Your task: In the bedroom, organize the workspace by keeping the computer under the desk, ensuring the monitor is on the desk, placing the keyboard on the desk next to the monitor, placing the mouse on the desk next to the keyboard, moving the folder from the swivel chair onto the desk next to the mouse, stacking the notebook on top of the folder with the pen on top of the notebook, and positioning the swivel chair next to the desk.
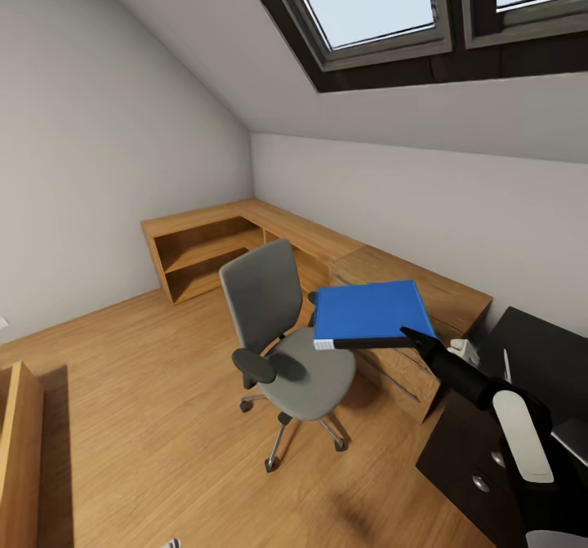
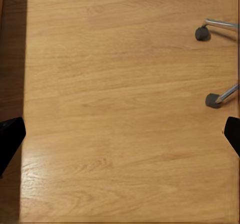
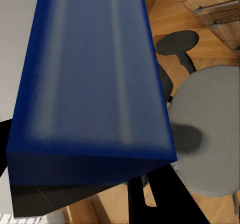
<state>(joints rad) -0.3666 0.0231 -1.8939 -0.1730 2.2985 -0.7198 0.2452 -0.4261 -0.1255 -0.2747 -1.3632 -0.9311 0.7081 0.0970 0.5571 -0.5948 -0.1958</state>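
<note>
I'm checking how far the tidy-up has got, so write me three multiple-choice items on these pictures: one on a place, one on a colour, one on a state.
1. Where is the folder?
A. Flat on the chair seat
B. Held in the air above the chair
C. On the floor

2. What colour is the chair seat?
A. Grey
B. Red
C. Green

3. How is the left gripper?
A. Shut on a pen
B. Shut on a notebook
C. Open, holding nothing

Answers: 1 B, the right gripper grips its edge above the seat. 2 A, grey fabric shows in the head view. 3 C, its fingertips sit far apart over bare floor.
</note>
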